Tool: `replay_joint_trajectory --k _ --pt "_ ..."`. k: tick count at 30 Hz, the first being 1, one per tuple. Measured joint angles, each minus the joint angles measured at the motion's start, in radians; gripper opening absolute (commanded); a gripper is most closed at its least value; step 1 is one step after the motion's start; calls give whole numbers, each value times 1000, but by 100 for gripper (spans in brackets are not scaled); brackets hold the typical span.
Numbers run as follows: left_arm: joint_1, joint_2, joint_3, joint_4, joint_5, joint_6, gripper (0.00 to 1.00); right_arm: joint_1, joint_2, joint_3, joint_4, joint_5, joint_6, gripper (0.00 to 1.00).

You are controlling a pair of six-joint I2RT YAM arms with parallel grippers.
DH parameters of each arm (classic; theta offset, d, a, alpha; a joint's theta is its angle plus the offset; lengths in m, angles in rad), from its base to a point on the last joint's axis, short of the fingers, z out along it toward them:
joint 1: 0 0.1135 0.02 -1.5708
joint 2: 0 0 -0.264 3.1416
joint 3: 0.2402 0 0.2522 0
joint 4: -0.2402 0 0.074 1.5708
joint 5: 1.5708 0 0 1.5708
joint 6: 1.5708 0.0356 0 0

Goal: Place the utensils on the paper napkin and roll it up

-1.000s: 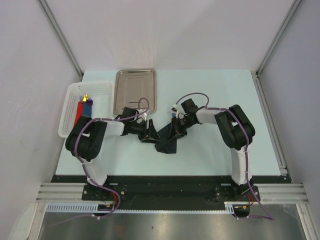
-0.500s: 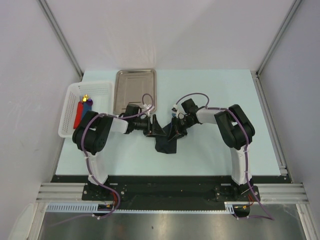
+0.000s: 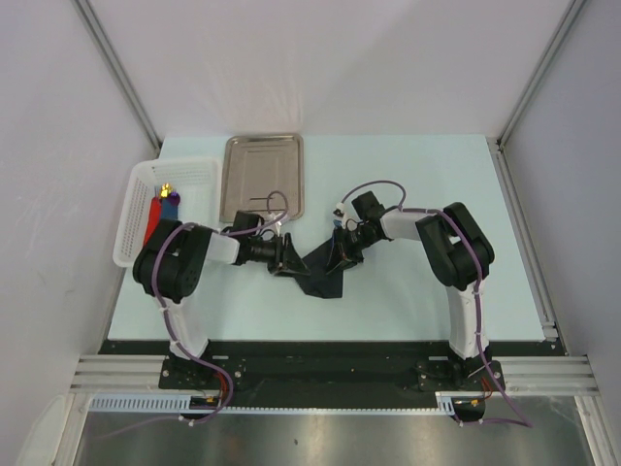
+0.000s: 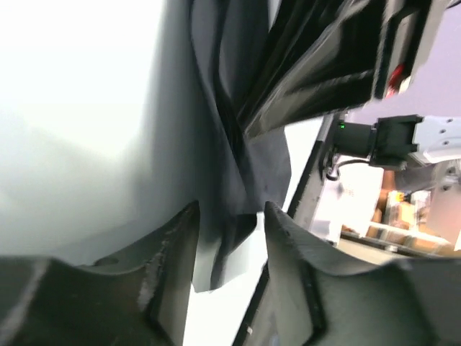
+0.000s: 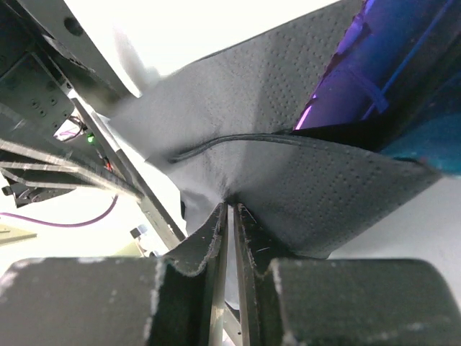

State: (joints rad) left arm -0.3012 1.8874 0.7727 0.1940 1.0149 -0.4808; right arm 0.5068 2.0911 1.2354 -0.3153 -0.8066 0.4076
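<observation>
- A pale bench (image 3: 408, 291) is seen from above, closed in by plain white walls (image 3: 340, 68).
- The black paper napkin (image 3: 320, 277) is found between the two end effectors near the middle of the bench, crumpled and partly lifted, with its lower end on the surface.
- The left end effector (image 3: 291, 257) is held at the napkin's left side. In its wrist view the fingers (image 4: 180, 238) are spread, and a hanging fold of the napkin (image 4: 238, 144) is seen in the gap between them without being clamped.
- The right end effector (image 3: 340, 257) is set at the napkin's right side. Its fingers (image 5: 216, 231) are pressed together, and an edge of the napkin (image 5: 288, 180) is pinched between them.
- The utensils (image 5: 389, 65) are glimpsed inside the napkin's open fold, just beyond the right end effector, as blurred blue and purple shapes.
- A steel tray (image 3: 262, 175) is placed beyond the left end effector.
- A white basket (image 3: 194, 175) with red and blue flat pieces (image 3: 155, 214) in it stands to that end effector's left.
</observation>
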Motion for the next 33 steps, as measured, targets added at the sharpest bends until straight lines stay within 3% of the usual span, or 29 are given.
replay_joint_trajectory --k 8,11,18,26,33 --pt "18 -55 -72 45 -11 -103 48 -2 5 2 0 -8 3 13" --pt "13 -55 -72 74 -27 -127 41 -2 5 2 1 -10 4 13" --pt "-43 -55 -18 40 -93 -110 12 -3 7 2 3 -11 11 13" --pt "-133 -55 42 -35 -133 -57 6 -3 8 2 4 -11 19 13" --pt "-203 -55 54 -67 -201 -9 7 -5 9 2 5 -14 20 13"
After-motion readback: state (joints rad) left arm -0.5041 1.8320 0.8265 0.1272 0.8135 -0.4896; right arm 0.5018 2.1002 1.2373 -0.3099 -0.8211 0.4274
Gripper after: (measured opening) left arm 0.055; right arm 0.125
